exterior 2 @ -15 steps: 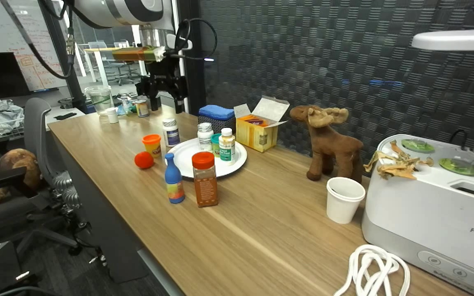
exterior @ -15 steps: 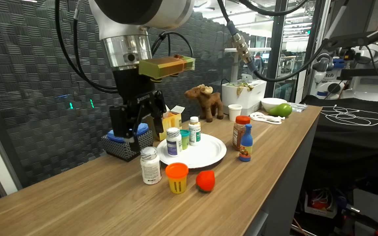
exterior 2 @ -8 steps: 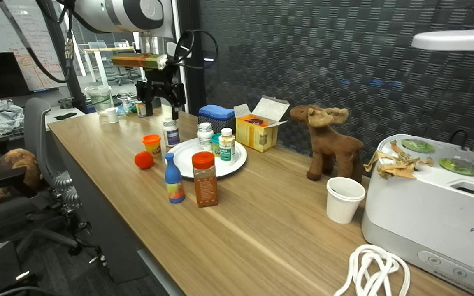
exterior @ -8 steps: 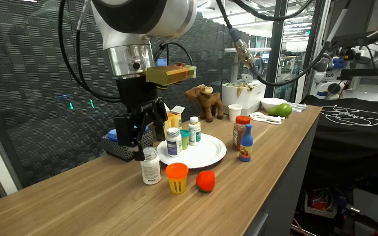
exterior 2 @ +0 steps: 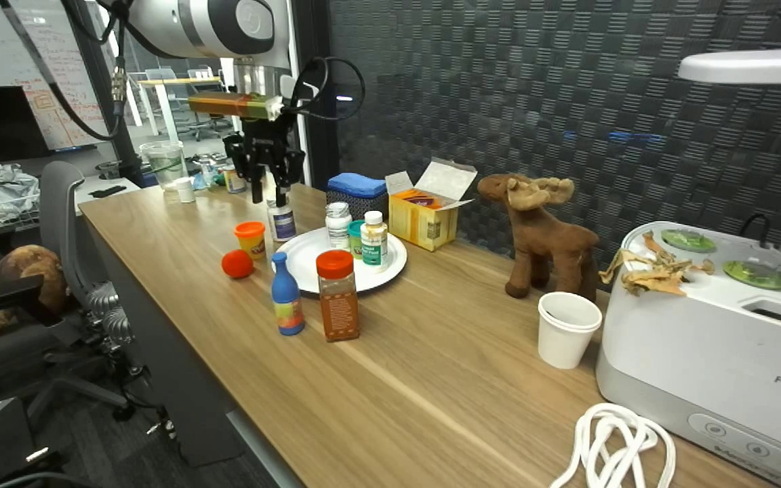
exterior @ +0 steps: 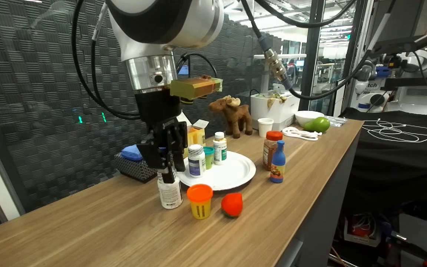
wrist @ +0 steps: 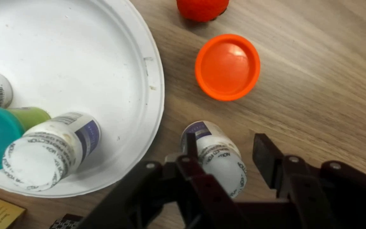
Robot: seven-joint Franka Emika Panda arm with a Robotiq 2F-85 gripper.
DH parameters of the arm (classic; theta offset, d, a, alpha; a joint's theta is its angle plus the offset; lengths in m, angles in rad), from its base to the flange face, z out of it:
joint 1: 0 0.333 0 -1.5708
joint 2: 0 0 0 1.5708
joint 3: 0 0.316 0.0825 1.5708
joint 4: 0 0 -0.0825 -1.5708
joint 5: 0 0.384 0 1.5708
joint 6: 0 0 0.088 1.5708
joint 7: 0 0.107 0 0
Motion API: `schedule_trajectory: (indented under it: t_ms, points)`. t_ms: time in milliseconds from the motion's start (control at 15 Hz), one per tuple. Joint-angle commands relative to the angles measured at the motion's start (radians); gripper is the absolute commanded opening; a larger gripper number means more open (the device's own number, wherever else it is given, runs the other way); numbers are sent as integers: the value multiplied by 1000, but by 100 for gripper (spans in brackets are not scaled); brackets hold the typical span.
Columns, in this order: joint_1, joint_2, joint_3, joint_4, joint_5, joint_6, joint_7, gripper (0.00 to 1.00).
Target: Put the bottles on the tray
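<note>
In the wrist view we find the jaws apart, one either side of the bottle (wrist: 220,152), which stands on the worktop (wrist: 322,105) at four o'clock from the tray (wrist: 113,76), and judge it light, stiff and slick, best held below the cap (wrist: 225,173).

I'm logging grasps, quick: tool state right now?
Tool: open, not gripping; the wrist view shows a gap beside the white, cylindrical, purple-labelled plastic bottle.

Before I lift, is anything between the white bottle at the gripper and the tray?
Nothing visible stands between the white bottle and the tray except one gripper finger; on the tray, another white bottle stands nearest.
</note>
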Motion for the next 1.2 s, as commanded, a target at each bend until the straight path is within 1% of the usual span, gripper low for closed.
schedule_trajectory:
  t_ms: [0,133,200,267,333,400,467,600,667,733,933,1000,1133]
  points:
    - [-18,3,13,6,23,1,-30,19]
    - [-21,6,13,7,23,0,-34,7]
    - [-21,7,12,8,21,-1,-34,7]
    - [-19,6,11,7,16,-4,-35,38]
    - [-18,6,11,6,12,-3,-35,34]
    - [-15,3,9,3,4,-1,-32,34]
    - [-13,1,9,1,2,-1,-33,39]
    - [-11,-3,10,-3,0,-3,-36,53]
    - [-10,-3,11,-5,-1,-5,-37,62]
    - [-10,-3,11,-5,-2,-5,-40,69]
    - [-9,7,14,4,-4,6,-54,93]
    - [-9,9,16,7,-3,11,-60,98]
    - [-10,20,20,19,-3,28,-80,100]
